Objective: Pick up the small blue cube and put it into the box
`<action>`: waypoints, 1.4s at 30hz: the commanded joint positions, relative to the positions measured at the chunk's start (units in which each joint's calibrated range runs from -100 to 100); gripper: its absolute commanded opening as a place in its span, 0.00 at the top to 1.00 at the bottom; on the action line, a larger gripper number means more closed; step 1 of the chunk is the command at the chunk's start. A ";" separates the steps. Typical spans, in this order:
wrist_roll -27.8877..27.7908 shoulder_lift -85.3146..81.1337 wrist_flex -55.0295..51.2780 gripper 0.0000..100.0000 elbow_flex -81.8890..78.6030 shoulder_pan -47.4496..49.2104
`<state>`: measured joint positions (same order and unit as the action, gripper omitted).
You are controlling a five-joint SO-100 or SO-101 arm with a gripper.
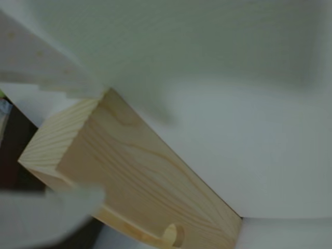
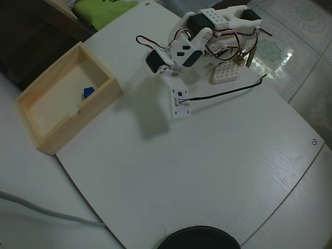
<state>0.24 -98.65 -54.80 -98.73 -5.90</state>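
In the wrist view a blurred white fingertip [image 1: 57,210] fills the lower left corner and another blurred white finger part crosses the upper left, with the corner of the box [image 1: 140,176] showing between them, so the fingers appear to stand apart with nothing gripped; the blur leaves some doubt. The pale wood of the box runs diagonally from the upper left toward the lower right here, its end grain facing left and a rounded notch cut into the wall at the bottom edge, and behind it lies the white table [image 1: 249,155]. In the overhead view the gripper [image 2: 136,87] hangs over the table just to the right of the box [image 2: 49,140], its tips smeared and hard to make out, with a soft shadow on the table below it. The small blue cube [image 2: 88,92] lies inside the box, on its floor near the right-hand wall, resting tilted on one edge or corner as far as can be told. The box sits at the left edge of the table [image 2: 218,171]. Farther back, the white arm [image 2: 207,31] folds over its base near the table's far edge, a small white perforated block [image 2: 226,72] lies beside the base, and a black cable [image 2: 228,92] trails across the tabletop from the wrist toward the right.
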 commanded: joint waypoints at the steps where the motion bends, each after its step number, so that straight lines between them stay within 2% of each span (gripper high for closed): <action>1: -0.21 -0.42 1.61 1.00 -0.54 -0.04; 42: -1.98 -0.42 2.72 0.99 -0.90 1.51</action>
<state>-1.82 -98.65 -52.75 -98.82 -4.13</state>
